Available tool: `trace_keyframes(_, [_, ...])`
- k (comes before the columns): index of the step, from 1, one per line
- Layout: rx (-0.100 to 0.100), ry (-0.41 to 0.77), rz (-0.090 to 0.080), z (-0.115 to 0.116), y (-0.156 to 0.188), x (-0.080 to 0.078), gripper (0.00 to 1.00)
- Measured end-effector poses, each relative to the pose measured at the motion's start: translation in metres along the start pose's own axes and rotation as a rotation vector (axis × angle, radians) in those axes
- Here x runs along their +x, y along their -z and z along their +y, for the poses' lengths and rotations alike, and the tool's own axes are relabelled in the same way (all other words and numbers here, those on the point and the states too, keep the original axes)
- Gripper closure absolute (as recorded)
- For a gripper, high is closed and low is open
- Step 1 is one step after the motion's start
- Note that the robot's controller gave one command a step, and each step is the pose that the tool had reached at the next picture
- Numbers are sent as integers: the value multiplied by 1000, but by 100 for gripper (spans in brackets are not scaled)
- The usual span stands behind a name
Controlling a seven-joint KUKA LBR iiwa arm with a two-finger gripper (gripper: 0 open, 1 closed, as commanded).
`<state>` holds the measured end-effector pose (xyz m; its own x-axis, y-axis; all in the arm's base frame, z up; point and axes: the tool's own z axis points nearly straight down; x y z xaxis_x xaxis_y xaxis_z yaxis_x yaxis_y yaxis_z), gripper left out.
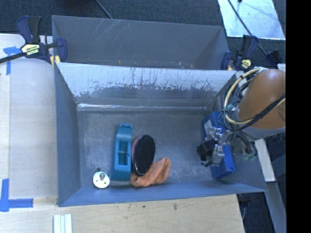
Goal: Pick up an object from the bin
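Note:
My gripper [214, 152] hangs low at the right end of the bin, close to the right wall and the front edge. No loose thing lies under it. The nearest thing is a crumpled orange cloth [154, 172] by the front wall, well to the gripper's left. A black oval brush [144, 154] rests against the cloth's upper side. A blue upright tape dispenser [123, 152] lies beside the brush, further left.
A small white round knob [101, 179] sits in the front left corner, next to the dispenser's lower end. The arm's orange dome and cables crowd the bin's right rim. Bare bin floor stretches between the cloth and the gripper.

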<state>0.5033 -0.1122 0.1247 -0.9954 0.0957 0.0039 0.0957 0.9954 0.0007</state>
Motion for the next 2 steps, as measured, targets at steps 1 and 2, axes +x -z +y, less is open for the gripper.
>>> trace_keyframes(1, [1, 0, -5, 0, 21, -1, 100])
trace_keyframes(2, [1, 0, -8, 0, 34, -1, 100])
